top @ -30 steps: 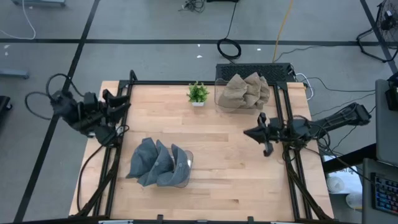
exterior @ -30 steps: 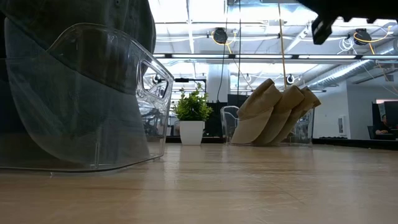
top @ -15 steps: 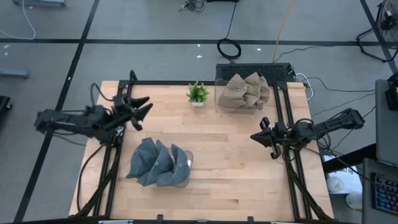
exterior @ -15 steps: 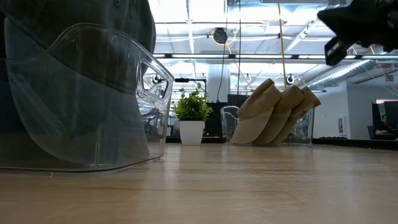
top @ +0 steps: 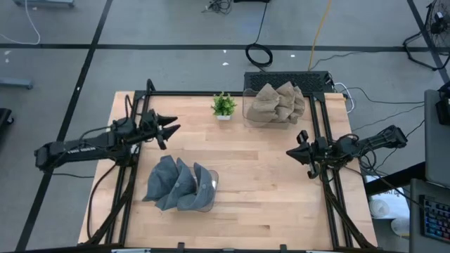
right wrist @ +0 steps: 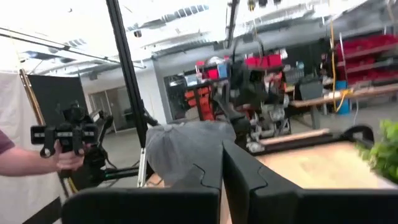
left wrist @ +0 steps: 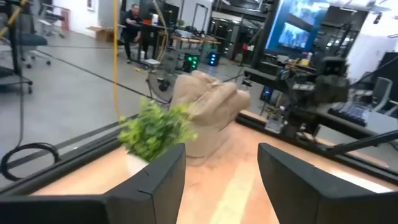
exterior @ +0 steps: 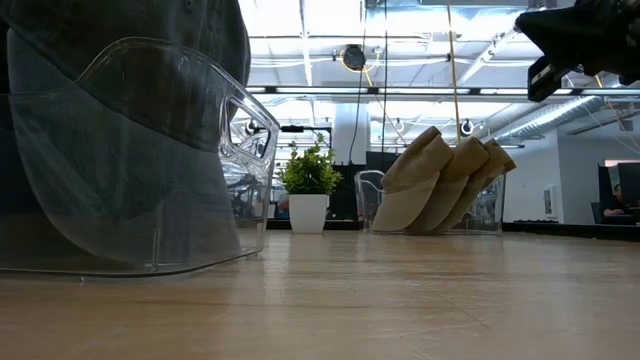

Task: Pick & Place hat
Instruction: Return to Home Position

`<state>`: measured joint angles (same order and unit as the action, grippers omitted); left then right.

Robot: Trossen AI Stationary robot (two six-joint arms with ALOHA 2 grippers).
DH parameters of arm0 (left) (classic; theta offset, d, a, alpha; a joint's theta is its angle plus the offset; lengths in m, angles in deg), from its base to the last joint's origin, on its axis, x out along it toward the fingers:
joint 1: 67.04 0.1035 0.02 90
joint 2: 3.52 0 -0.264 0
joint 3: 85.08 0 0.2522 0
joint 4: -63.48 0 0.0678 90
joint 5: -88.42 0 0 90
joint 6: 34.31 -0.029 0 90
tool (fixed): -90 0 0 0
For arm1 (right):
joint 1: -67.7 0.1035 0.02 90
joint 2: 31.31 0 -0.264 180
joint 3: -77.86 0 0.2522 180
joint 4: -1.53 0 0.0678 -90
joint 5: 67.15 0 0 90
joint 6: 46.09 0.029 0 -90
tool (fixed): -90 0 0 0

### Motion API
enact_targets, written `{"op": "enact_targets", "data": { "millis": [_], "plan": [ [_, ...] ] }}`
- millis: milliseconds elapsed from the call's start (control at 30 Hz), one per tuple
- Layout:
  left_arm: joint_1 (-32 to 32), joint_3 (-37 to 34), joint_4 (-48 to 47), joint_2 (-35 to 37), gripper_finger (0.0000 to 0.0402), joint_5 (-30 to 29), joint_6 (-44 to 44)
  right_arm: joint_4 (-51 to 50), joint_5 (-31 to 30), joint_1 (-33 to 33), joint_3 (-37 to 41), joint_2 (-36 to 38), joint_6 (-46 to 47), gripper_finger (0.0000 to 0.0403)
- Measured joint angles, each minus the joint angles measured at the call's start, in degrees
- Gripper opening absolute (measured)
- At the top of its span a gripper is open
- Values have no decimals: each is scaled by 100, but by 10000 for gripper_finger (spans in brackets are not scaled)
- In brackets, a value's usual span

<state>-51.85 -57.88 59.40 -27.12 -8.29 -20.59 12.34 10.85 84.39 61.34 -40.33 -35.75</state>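
Note:
Several grey hats [top: 177,184] stand stacked in a clear bin [exterior: 170,150] at the table's near left. Several tan hats [top: 278,103] fill another clear bin [exterior: 480,215] at the far edge, right of centre. My left gripper [top: 175,125] hovers open over the far left of the table, pointing right; its wrist view looks toward the tan hats [left wrist: 205,112]. My right gripper [top: 289,151] hangs shut in the air at the right side, pointing left toward the grey hats [right wrist: 186,146]. Neither gripper holds anything.
A small potted plant [top: 223,105] stands at the far edge, just left of the tan hats' bin. Bare wood [top: 246,154] lies between the two bins and between the grippers. A black frame [top: 320,112] borders the table. A person's hand [right wrist: 25,163] shows beyond the table's left side.
My left arm has swung out from beyond the table's left edge toward the right, carrying its open gripper over the far left of the table. My right gripper has drawn back a little toward the right edge.

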Motion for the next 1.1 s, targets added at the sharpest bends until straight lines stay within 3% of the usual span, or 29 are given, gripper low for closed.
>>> {"op": "enact_targets", "data": {
  "millis": [167,400,733,900,1100],
  "plan": [
    [67,-724,689,355,211,-87,-169,88,-12,0,4,83,-286,0],
    [67,-1080,524,688,202,-230,-352,-91,-49,-1,9,184,-912,0],
    [67,-1282,297,1050,193,-237,-463,-887,-1356,-13,192,187,-464,0],
    [67,-1275,-728,1302,204,-248,-363,-1532,-2107,-13,192,186,67,0],
    [85,-1258,-786,1307,211,-76,-400,-1943,-2261,-15,192,126,492,0]
  ]
}}
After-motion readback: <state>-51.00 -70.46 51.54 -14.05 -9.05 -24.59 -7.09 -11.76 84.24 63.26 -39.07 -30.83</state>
